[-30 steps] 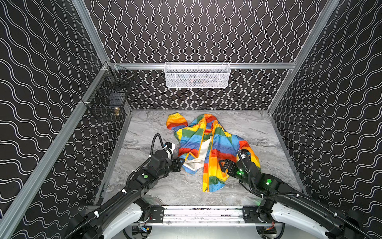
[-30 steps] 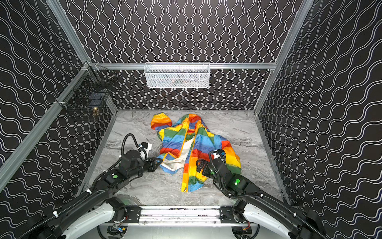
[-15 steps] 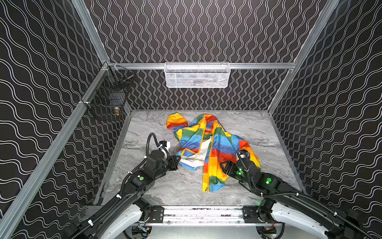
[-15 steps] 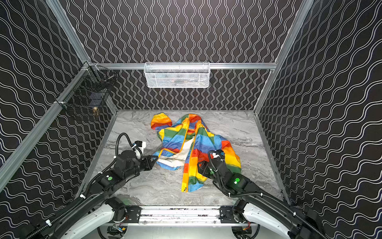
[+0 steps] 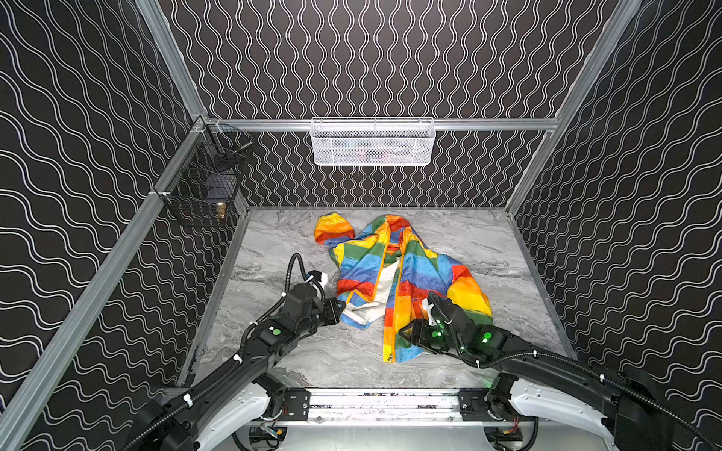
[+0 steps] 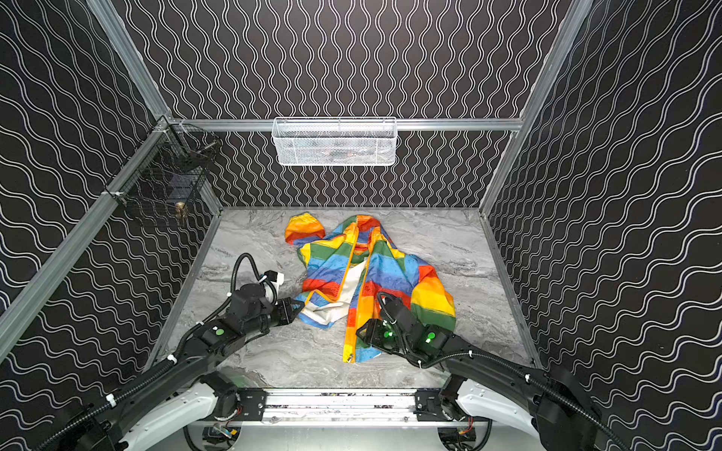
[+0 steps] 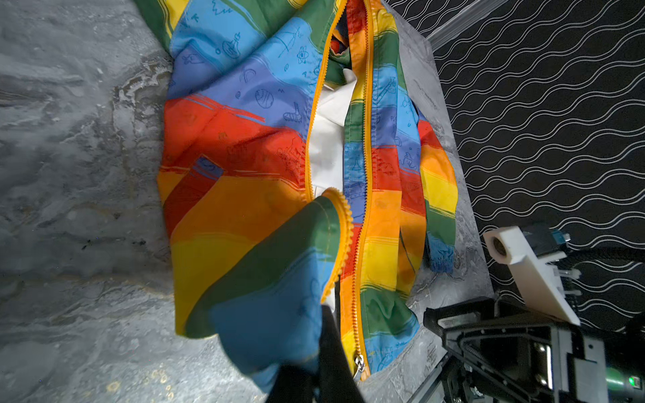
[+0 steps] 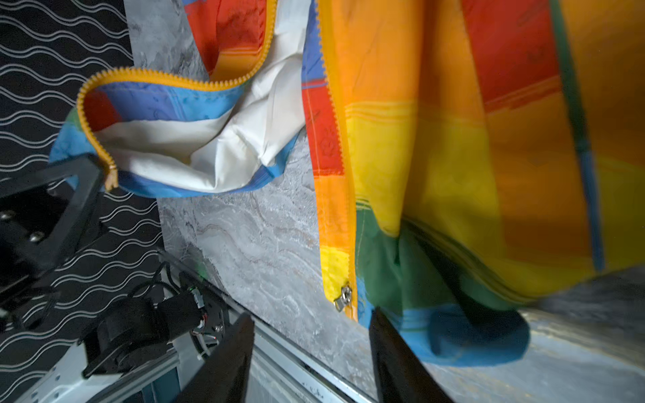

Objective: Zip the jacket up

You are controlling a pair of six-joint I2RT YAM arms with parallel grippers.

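ok so going left to right: a black wire basket (image 5: 205, 187) hangs on the left wall, can't make out what's in it. Next is the left gripper (image 5: 339, 308), down low at the jacket's left front panel. Its jaws are clamped tight on the bottom corner of that panel, right where the orange zipper band (image 8: 167, 78) ends. That corner is lifted a bit off the table (image 5: 312, 363), so the white lining (image 5: 367, 308) shows. In the left wrist view the blue hem is bunched around the fingers (image 7: 330, 345).

The jacket (image 5: 406, 269) itself lies in the middle of the grey marble table, unzipped, collar end toward the back wall, hem toward the robot. The 2 front panels are apart at the bottom and close together near the collar. A white mesh basket (image 5: 373, 142) hangs on the back rail above it.

The right panel lies flat, with the metal zipper slider (image 8: 343, 296) at its bottom corner. The right gripper (image 8: 310, 314) sits at that corner, jaws apart, nothing pinched between them. 1 finger is right against the blue hem beside the slider, the other is out past the cloth.
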